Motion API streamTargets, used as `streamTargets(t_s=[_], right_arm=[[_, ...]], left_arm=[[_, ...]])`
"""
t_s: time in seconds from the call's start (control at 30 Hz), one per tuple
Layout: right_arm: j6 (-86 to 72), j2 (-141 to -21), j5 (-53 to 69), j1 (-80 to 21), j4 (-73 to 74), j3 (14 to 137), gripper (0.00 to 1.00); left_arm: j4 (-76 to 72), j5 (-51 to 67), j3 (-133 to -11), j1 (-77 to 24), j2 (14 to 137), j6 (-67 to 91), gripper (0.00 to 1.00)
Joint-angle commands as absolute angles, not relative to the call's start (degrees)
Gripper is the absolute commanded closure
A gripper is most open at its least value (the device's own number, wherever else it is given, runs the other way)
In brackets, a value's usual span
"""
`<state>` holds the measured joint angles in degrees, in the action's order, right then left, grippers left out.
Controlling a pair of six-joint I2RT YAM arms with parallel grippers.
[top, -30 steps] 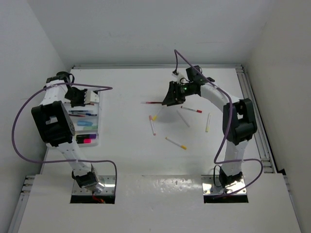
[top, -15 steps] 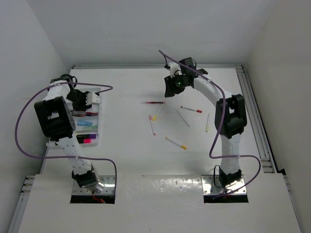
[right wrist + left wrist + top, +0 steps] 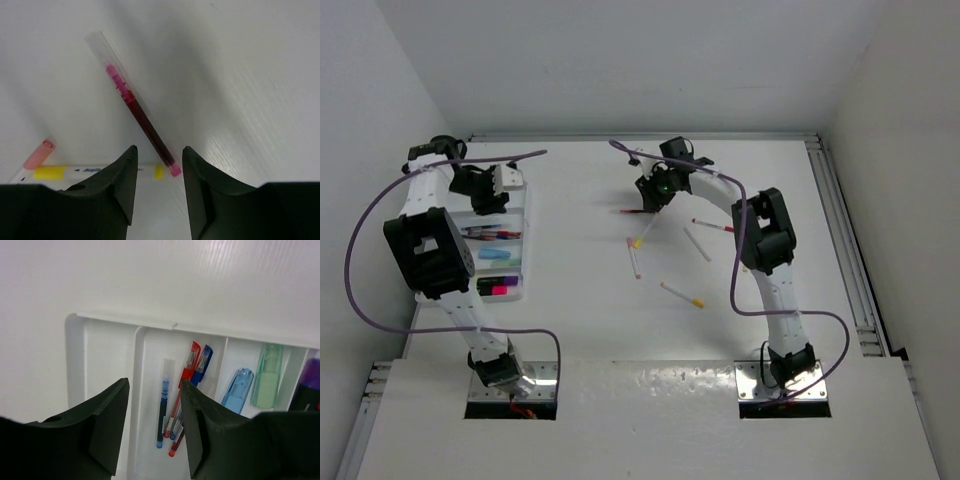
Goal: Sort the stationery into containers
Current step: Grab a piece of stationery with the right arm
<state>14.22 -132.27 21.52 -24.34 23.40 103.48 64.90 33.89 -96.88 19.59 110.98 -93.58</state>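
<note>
Crimson-inked pen (image 3: 140, 117) lies on the table (image 3: 250, 75) beneath your right jaws, half open and empty, so centre across its barrel, clear of the yellow-banded pen (image 3: 95, 172) beside its tip, while your left jaws hang parted and empty over the tray (image 3: 120, 320).

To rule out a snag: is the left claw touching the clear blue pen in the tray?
Apart. Left wrist view: the clear blue pen lies in the tray between the open left claw's fingers, a red pen and another blue pen right beside it.
</note>
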Motion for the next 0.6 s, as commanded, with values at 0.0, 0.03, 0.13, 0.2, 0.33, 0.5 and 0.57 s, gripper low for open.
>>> streamTargets(t_s=[0.0,0.03,0.13,0.2,0.33,0.5,0.57], right_arm=[[18.19,-133.59,23.2,-25.22,21.35,107.66,0.6],[18.89,-134.38,23.2,-25.4,21.36,107.84,0.6],[20.38,-135.61,23.64,-25.75,22.41,108.36,0.62],[21.7,-136.75,23.64,-26.1,24.07,109.42,0.63],[23.38,-138.51,23.03,-26.54,26.54,111.88,0.64],[28.9,-139.83,19.87,-27.6,29.97,112.68,0.69],[30.92,-140.36,19.6,-28.12,32.16,113.29,0.69]], left_arm=[[70.48,43.67,-100.02,19.78,105.83,-91.76,0.48],[70.92,44.29,-100.28,19.95,105.47,-91.5,0.48],[72.16,45.96,-100.72,19.78,104.59,-91.15,0.48],[72.25,46.58,-100.63,19.6,103.98,-90.97,0.47],[72.07,47.02,-100.55,19.51,103.18,-90.53,0.47],[72.25,47.37,-100.63,19.25,102.48,-90.26,0.46],[72.07,47.11,-100.63,18.99,102.04,-90.0,0.46]])
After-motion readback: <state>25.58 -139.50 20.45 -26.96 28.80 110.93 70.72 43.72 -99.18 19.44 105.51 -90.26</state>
